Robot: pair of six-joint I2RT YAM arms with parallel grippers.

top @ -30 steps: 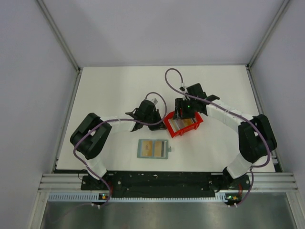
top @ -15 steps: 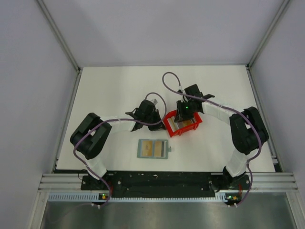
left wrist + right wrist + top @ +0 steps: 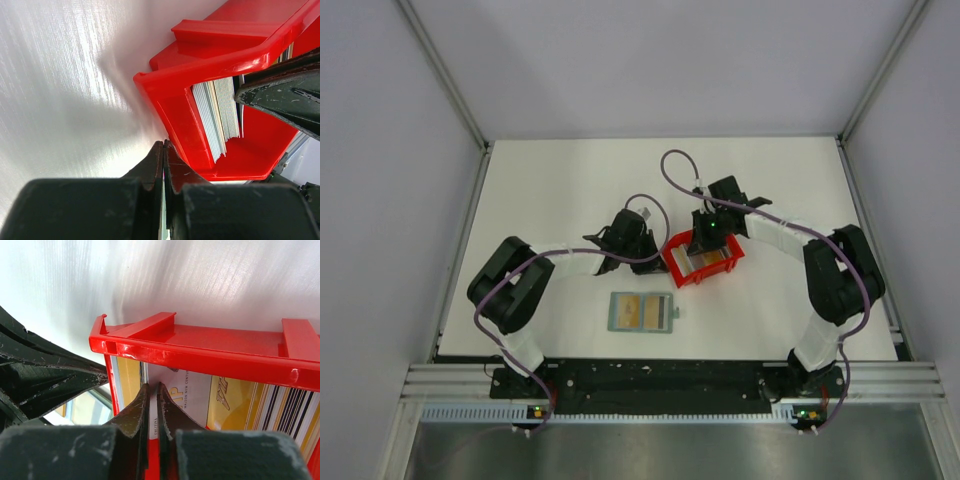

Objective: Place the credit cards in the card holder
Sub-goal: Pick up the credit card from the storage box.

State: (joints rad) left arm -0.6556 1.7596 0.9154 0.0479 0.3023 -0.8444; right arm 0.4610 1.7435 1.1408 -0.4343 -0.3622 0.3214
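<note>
The credit cards stand as a stack on edge inside a red bin. My right gripper reaches down into the bin, shut on the thin edge of one card; a whitish card and yellow ones show beside the fingers. In the top view the right gripper is over the bin. My left gripper is shut and empty, its tips touching the bin's outer left wall. The card holder lies open near the front, with a tan card in it.
The bin sits mid-table between the two arms. The open card holder lies just in front of it, toward the arm bases. White walls and metal rails border the table on three sides.
My right gripper's jaws have closed inside the bin, and its arm has shifted slightly. The left arm, the bin and the card holder have not moved.
</note>
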